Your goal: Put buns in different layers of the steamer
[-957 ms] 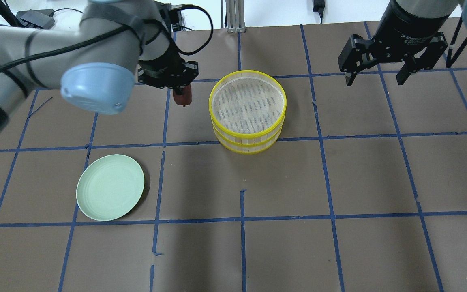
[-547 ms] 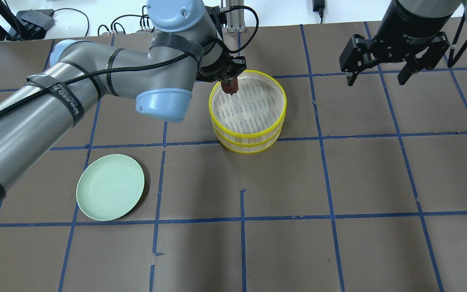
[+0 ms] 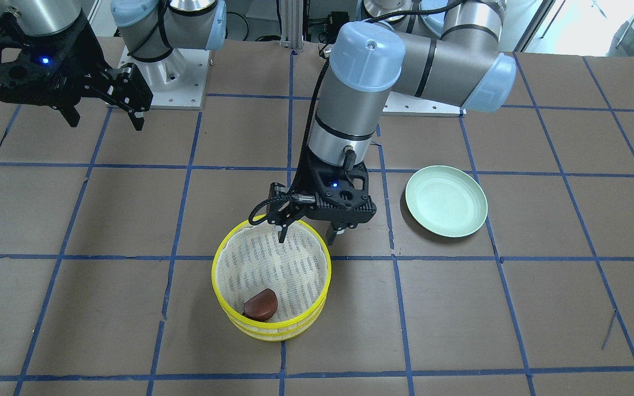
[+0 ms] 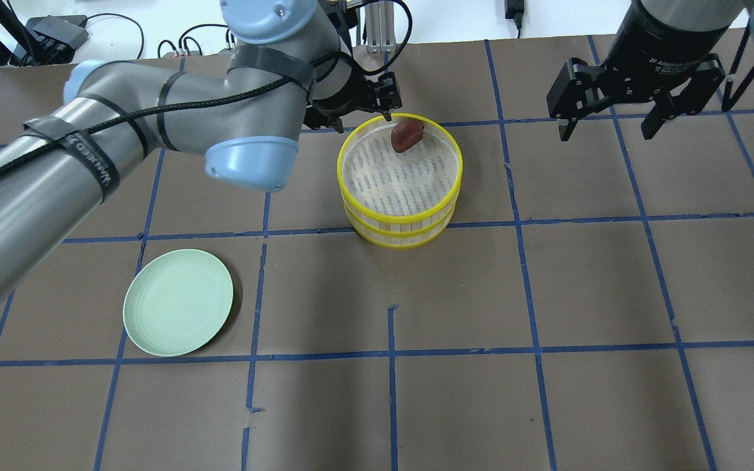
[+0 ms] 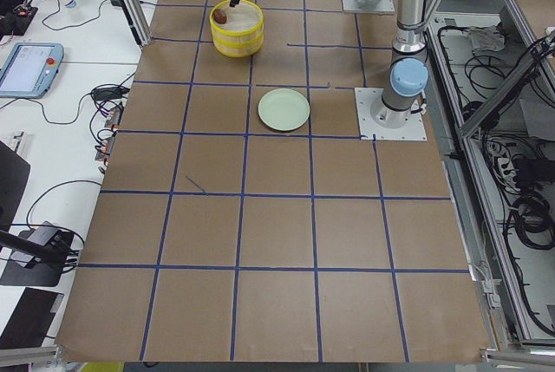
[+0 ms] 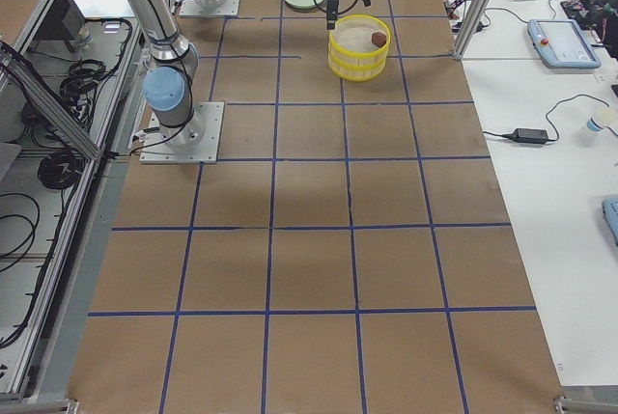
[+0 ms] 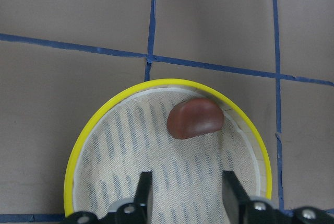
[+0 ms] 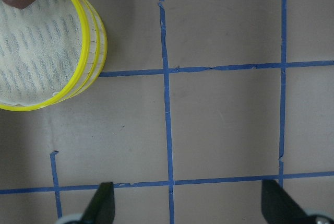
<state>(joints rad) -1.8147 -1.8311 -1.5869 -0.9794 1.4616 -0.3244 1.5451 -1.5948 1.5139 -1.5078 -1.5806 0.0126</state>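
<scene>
Two steamer layers point(image 4: 400, 234) stand stacked at the table's far middle, yellow-rimmed with a whitish mesh floor. The dark reddish-brown bun point(image 4: 406, 135) lies loose in the top layer at its far edge; it also shows in the front view point(image 3: 261, 304) and the left wrist view point(image 7: 195, 119). My left gripper point(image 4: 364, 121) is open and empty, hovering over the layer's rim point(image 7: 172, 82) apart from the bun. My right gripper point(image 4: 606, 131) is open and empty, high at the far right. The white bun is not in view.
An empty pale green plate point(image 4: 178, 302) lies on the table at the near left, also seen in the front view point(image 3: 446, 202). The table is brown with a blue tape grid.
My left gripper carried the brown bun rightward over the steamer, let it go into the top layer, and now stands open beside it. The right arm has not moved.
</scene>
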